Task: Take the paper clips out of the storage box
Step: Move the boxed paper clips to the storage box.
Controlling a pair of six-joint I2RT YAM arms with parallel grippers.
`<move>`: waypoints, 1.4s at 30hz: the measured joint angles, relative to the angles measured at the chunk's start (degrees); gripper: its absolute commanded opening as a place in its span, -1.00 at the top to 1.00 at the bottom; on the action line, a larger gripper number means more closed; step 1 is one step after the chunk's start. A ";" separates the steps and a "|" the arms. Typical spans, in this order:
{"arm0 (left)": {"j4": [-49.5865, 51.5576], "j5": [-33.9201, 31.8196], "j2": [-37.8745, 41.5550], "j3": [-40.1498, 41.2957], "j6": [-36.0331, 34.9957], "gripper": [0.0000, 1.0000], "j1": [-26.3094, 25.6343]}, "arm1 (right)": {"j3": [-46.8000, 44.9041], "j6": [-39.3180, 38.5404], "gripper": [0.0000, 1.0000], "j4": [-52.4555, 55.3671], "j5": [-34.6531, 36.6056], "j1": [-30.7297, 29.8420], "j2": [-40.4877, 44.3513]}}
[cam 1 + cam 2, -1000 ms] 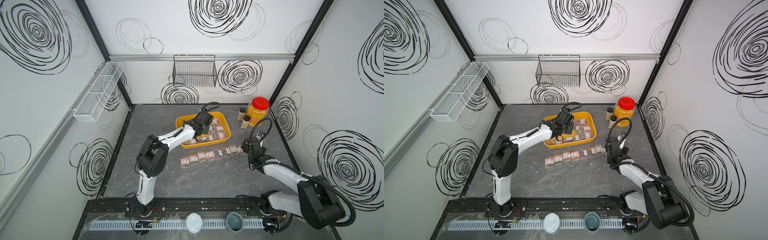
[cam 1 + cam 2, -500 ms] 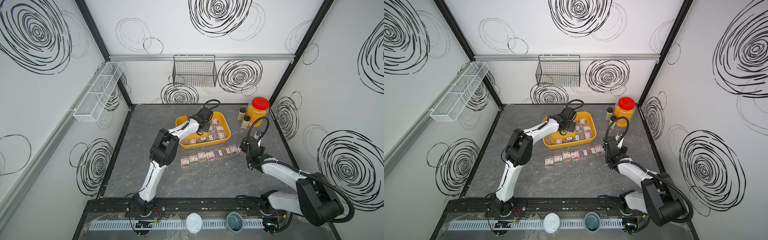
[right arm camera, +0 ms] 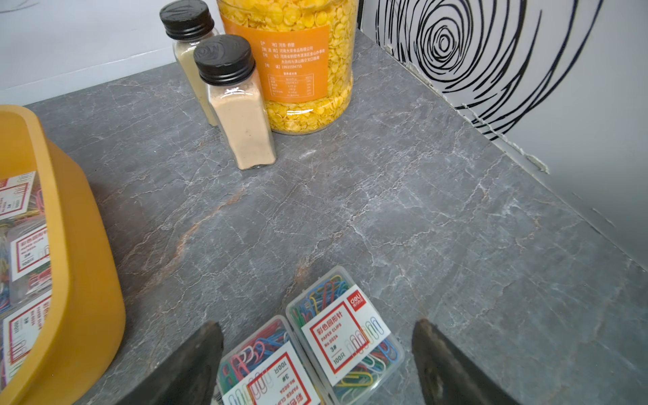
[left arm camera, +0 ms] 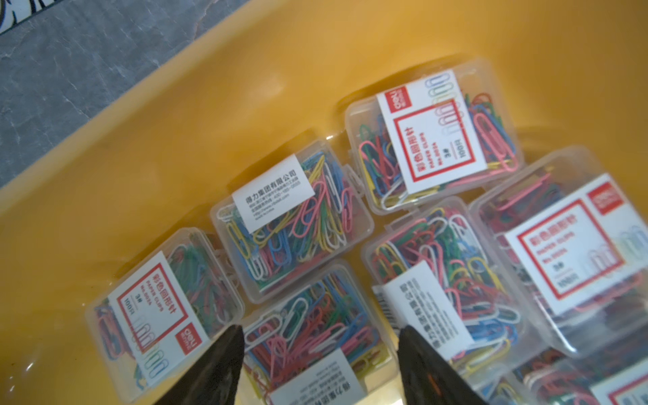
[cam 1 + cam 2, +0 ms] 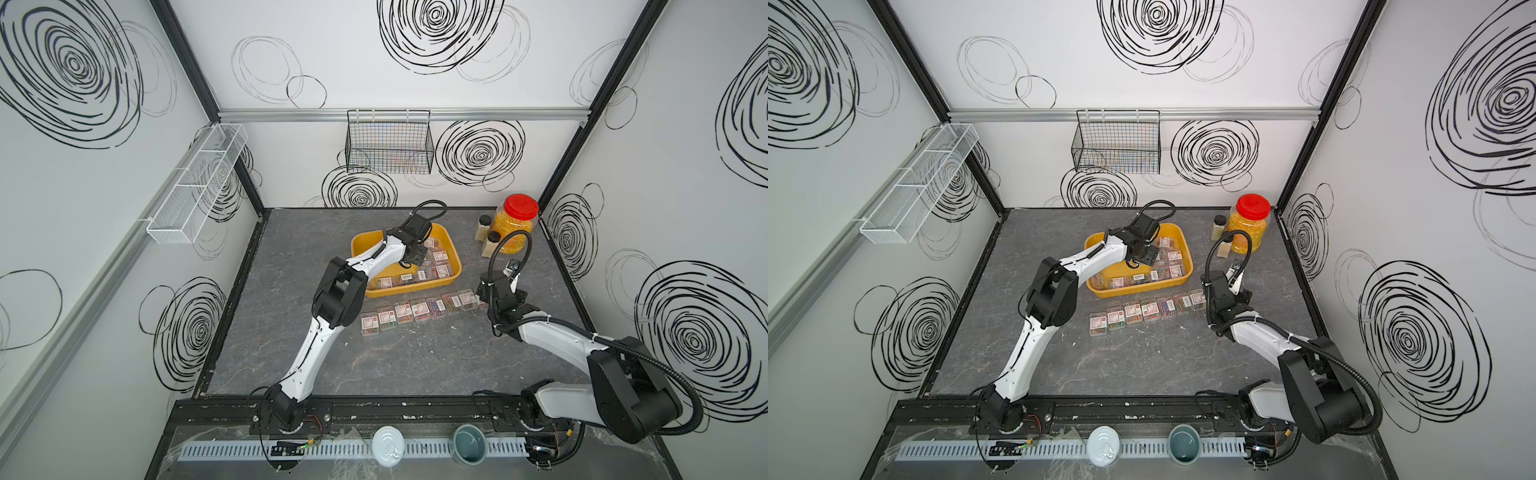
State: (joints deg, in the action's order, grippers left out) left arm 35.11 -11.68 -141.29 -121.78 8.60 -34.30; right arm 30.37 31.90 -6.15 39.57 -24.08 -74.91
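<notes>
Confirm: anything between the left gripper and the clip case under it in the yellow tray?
Nothing visible. The left gripper hangs open right over that clip case in the storage box; neighbouring cases sit close on both sides.

The storage box (image 4: 210, 87) is smooth yellow-orange plastic with a soft gloss; the cases of paper clips (image 4: 291, 217) are clear, slightly cloudy plastic, each with a white paper label (image 4: 273, 193), and the clips inside look plastic-coated; the tabletop (image 3: 385, 210) is matt grey with stone-like veining; the jar (image 3: 315, 115) is clear and shiny with an orange label; the two small bottles (image 3: 242, 115) have matt black ribbed caps; the wall basket (image 5: 388, 143) is thin black wire; the side rack (image 5: 195, 187) is fine white mesh.
</notes>
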 measured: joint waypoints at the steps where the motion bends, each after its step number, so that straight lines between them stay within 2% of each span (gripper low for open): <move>1: 0.11 -0.17 -0.48 -0.55 -0.31 -0.49 0.11 | 0.13 0.00 -0.73 0.02 0.17 -0.09 -0.22; 9: 1.20 -0.31 -1.53 -2.19 -1.42 -0.42 0.09 | 0.63 -0.02 -0.73 0.39 1.33 -0.96 -0.81; 19: -1.11 -2.54 5.09 9.14 -0.17 -0.45 -1.33 | 1.36 -0.04 -0.73 0.94 2.36 -1.64 -1.84; 25: -0.72 -2.49 6.73 12.33 1.25 -0.52 -1.18 | 1.57 -0.04 -0.74 1.27 3.02 -2.12 -2.08; 34: -3.02 0.04 10.36 18.84 2.08 -0.82 -0.39 | 1.57 -0.04 -0.74 1.27 3.41 -2.19 -2.08; 42: -3.15 0.11 12.59 20.26 2.10 -0.79 -0.26 | 2.45 -0.04 -0.74 1.57 4.13 -2.43 -3.30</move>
State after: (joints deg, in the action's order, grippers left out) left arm 31.97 -11.57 -128.70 -101.51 10.70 -34.57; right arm 32.82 31.86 -4.58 43.70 -26.50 -78.22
